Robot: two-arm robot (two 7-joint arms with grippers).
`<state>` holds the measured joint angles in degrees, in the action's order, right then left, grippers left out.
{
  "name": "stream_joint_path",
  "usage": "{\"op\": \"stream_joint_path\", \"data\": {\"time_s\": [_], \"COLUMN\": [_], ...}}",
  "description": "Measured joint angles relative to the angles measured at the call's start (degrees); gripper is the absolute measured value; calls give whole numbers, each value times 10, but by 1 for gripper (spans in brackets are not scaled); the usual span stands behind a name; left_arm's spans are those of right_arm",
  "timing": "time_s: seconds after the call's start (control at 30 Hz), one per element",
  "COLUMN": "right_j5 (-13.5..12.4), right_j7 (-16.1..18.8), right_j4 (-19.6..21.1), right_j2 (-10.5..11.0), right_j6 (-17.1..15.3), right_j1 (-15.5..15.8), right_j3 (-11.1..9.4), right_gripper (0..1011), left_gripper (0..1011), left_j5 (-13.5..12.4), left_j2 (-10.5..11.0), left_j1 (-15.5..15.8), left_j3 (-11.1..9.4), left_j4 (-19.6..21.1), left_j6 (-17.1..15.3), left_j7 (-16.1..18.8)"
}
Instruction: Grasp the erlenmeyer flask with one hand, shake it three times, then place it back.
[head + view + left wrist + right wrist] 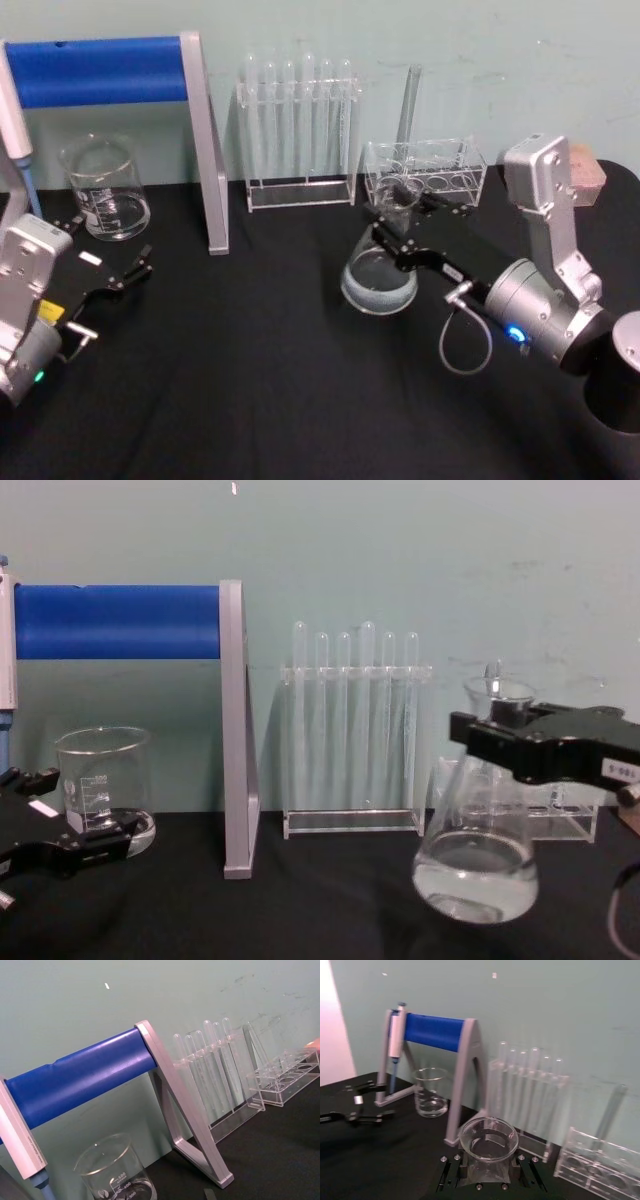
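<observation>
The right gripper (400, 205), a black two-jaw unit with a lettered white label, has its jaws clamped on the narrow neck of the clear glass conical erlenmeyer flask (380, 275), just below the flared rim. The main hazard is slip. Flat jaws on smooth round glass give little contact, and a sharp shake is likely to let the neck rotate or slide down. The second hazard is spillage, because the mouth is open and a wide stroke could throw liquid up the tapering wall. The third hazard is collision: the low clear plastic rack (425, 170) stands just behind the flask at 1 o'clock, and the tall clear rack of test tubes (298, 130) stands at 11 o'clock, so a stroke directed rearward could strike either. A tilted return could land the flask on its edge and tip it. The flask is held slightly right of centre above the black table cover (250, 380), and its base is clear of the cover. It has a wide base, thin transparent walls and a shallow layer of clear liquid. The left gripper (105, 250) is parked at 9 o'clock, well apart, with its jaws apart.
</observation>
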<state>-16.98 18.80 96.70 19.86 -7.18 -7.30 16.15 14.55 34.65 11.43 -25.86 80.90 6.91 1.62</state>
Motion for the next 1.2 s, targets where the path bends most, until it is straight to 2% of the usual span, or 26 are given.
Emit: {"op": "stream_joint_path", "data": {"time_s": [0.27, 0.63, 1.2], "right_j5": [-11, -20, -32], "right_j7": [18, 32, 44], "right_j4": [27, 49, 65], "right_j2": [12, 28, 47], "right_j6": [-1, 0, 9], "right_j1": [15, 26, 29], "right_j3": [26, 52, 73], "right_gripper": [449, 450, 449], "left_gripper": [1001, 1001, 1001], "left_j5": [0, 0, 0], "left_j2": [0, 0, 0], "left_j1": [0, 0, 0], "left_j3": [0, 0, 0], "left_j4": [0, 0, 0], "left_j6": [0, 0, 0], "left_j7": [0, 0, 0]}}
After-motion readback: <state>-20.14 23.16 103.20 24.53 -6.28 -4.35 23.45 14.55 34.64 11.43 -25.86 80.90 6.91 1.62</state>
